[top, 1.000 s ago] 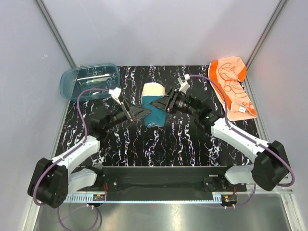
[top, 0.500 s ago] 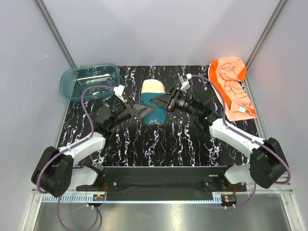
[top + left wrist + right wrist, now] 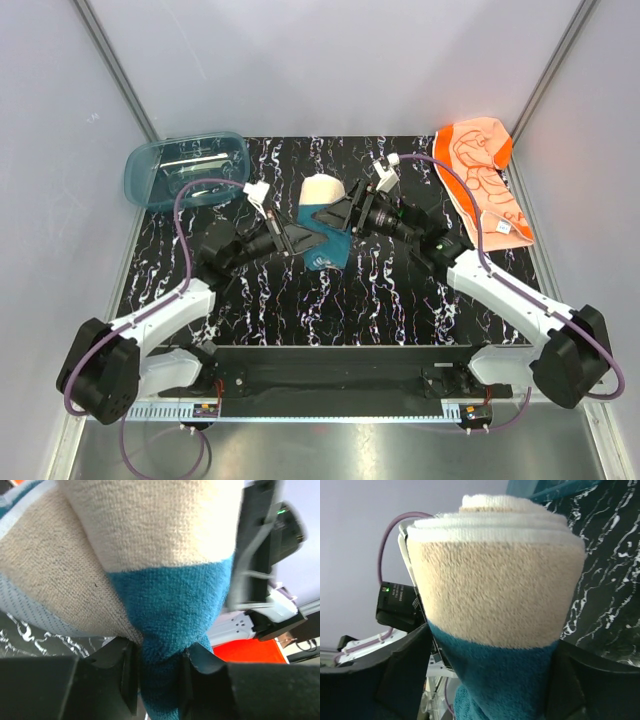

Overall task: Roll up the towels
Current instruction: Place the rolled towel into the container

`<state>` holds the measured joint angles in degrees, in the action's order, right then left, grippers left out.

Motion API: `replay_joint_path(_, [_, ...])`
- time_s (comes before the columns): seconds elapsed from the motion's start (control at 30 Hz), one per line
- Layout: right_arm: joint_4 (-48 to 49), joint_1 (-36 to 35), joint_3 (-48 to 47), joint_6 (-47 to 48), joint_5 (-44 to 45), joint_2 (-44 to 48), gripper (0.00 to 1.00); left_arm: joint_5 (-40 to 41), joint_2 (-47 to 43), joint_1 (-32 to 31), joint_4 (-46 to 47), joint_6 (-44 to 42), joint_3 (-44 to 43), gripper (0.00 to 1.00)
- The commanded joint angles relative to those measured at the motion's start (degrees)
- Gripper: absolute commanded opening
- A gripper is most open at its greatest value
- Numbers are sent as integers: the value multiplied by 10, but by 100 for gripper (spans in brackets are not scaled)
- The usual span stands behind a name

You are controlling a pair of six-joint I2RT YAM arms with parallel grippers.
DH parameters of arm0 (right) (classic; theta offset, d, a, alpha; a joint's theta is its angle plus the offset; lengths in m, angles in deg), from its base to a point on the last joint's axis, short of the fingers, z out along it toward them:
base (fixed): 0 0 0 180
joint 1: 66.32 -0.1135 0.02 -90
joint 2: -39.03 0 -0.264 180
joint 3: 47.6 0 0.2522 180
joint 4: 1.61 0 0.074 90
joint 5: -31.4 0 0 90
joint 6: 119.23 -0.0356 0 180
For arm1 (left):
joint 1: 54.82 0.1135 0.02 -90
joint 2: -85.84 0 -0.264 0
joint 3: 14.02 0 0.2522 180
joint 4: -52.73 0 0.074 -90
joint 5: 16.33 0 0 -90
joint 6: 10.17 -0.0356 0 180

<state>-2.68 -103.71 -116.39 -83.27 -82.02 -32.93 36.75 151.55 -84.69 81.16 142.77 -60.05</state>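
Work on the first towel looks unfinished from above. The small teal-blue cloth towel with a cream edge is a loosely folded bundle held up above the table, to the right of the translucent blue plastic tub, about midway across the black marbled surface. Both arms meet at it: the left fingers from the tub's side, the right fingers from the side away from the tub. The bright orange cloth towel with reddish line drawings lies unrolled and rumpled far to the right of the tub, overlapping the surface's right edge. Bare surface shows between bundle and tub, so the left arm has room to back out.

From the left wrist, the left fingers are closed on a pinch of the bundle's teal end, with the cream layers bulging above them.

From the right wrist, the right fingers stand wide on either flank of the bundle, whose cream folded end faces the camera. Whether they press it or sit just off it I cannot tell.

The next move probably calls for laying the bundle down and rolling it up. The orange towel would then need dragging toward the tub and flattening, since the wall beside it leaves the right arm little room.
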Motion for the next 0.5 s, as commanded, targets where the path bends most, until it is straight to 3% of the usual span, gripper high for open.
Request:
replay_joint_path(0.0, [-27, -6, -52, 49, 55, 34, 83, -42, -8, -8, -82, -49, -16, 0])
replay_joint_path(0.17, [-116, -5, -70, 98, 116, 61, 99, -66, -33, 29, -106, -44, -25, 0])
replay_joint_path(0.3, [-199, -5, -89, 123, 178, 71, 100, -99, -47, 74, -107, -30, -41, 0])
replay_joint_path(0.47, [-307, 9, -112, 126, 252, 78, 100, -134, -54, 171, -250, -104, -112, 0])
